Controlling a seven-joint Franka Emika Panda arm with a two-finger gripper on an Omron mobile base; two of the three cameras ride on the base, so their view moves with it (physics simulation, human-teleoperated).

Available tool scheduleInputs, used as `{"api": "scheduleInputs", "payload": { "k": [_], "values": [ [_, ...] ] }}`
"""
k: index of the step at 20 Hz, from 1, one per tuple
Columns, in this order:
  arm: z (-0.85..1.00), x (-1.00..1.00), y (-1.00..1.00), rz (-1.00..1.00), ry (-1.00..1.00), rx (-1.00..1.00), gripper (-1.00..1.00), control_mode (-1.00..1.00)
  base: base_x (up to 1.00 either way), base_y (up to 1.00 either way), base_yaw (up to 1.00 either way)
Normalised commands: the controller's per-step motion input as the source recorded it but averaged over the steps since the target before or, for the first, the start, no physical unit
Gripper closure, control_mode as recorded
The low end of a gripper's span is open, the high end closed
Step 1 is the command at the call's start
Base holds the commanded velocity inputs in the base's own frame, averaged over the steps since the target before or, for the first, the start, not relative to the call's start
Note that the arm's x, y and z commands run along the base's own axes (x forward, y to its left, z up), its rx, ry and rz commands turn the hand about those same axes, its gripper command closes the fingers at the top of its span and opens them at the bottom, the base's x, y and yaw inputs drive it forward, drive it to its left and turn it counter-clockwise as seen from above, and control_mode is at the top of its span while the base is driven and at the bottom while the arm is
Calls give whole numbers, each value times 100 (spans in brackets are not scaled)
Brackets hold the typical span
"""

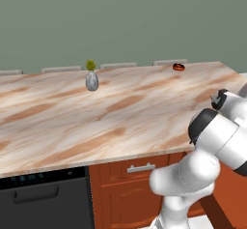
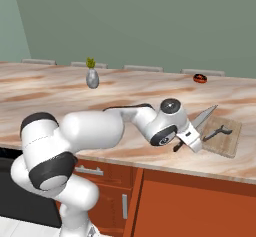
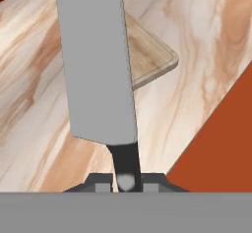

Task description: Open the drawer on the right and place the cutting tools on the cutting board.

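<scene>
Beyond jaws: knife (image 3: 96, 65) clamped, blade over cutting board (image 3: 147, 55).

Knife (image 3: 96, 65): wide flat grey blade, dark handle at bottom centre of hand view, blade running up to top edge; in right base view a slim grey blade, mid-right of frame, tip tilted up-right over board's left end.

Cutting board (image 2: 227, 137): thin light tan rect., flat on countertop, mid-right in right base view; upper centre-right in hand view, partly behind blade.

Scissors (image 2: 217, 131): dark, lying on board.

Drawer (image 1: 140, 169): reddish-brown front, short silver bar handle, bottom centre of left base view, looks shut.
</scene>
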Motion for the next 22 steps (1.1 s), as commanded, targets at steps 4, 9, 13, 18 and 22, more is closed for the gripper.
{"api": "scheduleInputs", "payload": {
  "k": [4, 9, 13, 18, 22],
  "values": [
    [29, 27, -21, -5, 10, 23, 100, -100, 0, 0, 0],
    [10, 14, -18, -1, 9, 17, 100, -100, 0, 0, 0],
    [0, 24, -10, -5, 0, 2, 100, -100, 0, 0, 0],
    [-5, 26, -36, -1, 0, 2, 100, -100, 0, 0, 0],
    [-12, 24, -28, 0, 0, 0, 100, -100, 0, 0, 0]
  ]
}}
